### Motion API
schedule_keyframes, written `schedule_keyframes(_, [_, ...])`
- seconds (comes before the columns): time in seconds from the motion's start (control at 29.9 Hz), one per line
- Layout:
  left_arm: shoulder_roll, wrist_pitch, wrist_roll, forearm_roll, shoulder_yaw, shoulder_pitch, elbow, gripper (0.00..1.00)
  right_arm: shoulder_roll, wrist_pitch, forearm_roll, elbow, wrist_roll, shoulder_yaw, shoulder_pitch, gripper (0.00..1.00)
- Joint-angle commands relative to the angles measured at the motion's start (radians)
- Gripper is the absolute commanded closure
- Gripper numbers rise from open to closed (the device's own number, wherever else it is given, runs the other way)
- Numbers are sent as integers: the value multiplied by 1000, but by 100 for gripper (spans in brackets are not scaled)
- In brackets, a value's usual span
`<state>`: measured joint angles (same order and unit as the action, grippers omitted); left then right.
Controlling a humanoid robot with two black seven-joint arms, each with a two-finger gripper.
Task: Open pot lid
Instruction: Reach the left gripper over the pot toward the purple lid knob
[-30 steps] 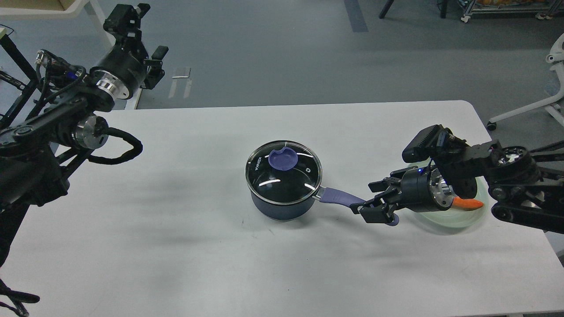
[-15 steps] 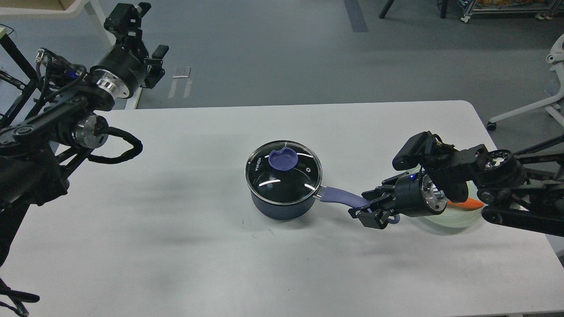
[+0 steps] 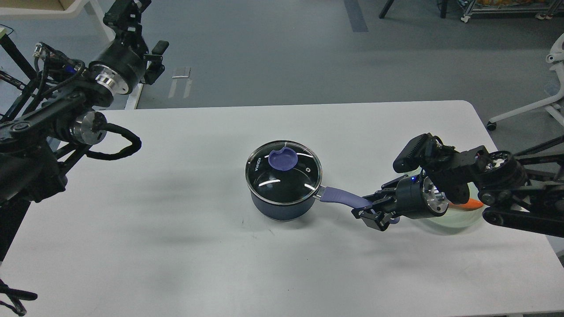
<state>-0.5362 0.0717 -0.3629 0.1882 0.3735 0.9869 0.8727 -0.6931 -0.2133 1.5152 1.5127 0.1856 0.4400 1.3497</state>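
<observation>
A dark blue pot [image 3: 282, 210] stands mid-table with its glass lid [image 3: 286, 178] on. The lid has a purple knob [image 3: 282, 159]. The pot's purple handle [image 3: 340, 196] points right. My right gripper [image 3: 373, 211] is at the far end of that handle, with its fingers closed around the tip. My left gripper [image 3: 125, 13] is raised high at the top left, beyond the table's far left corner and far from the pot. Its fingers are wide open.
A pale green plate [image 3: 462, 219] with an orange carrot [image 3: 474, 203] on it lies behind my right wrist, near the table's right edge. A white chair base [image 3: 542, 103] stands off the table at right.
My right gripper moved left along the handle's end and its fingers closed on it. The left arm lifted slightly. The pot and lid have not moved.
</observation>
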Motion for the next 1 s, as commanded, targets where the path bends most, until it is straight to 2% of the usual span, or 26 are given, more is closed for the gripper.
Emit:
schedule_keyframes(0.0, [-2,-3,1,60,-56,48,48,1,-2,0,0,1,0,0,0,70])
schedule_keyframes(0.23, [16,-13,1,331,-171,160,135,1,-2,0,11,1,-1,0,2,72])
schedule_keyframes(0.33, [62,-15,-4,497,-217,206,155,1,-3,0,17,1,0,0,2,73])
schedule_keyframes(0.7, [260,-39,-2,1276,-229,231,180,1,-3,0,17,1,0,0,3,73])
schedule_keyframes(0.97, [306,-84,-1,1602,-392,260,175,1,-5,0,17,1,0,0,3,73])
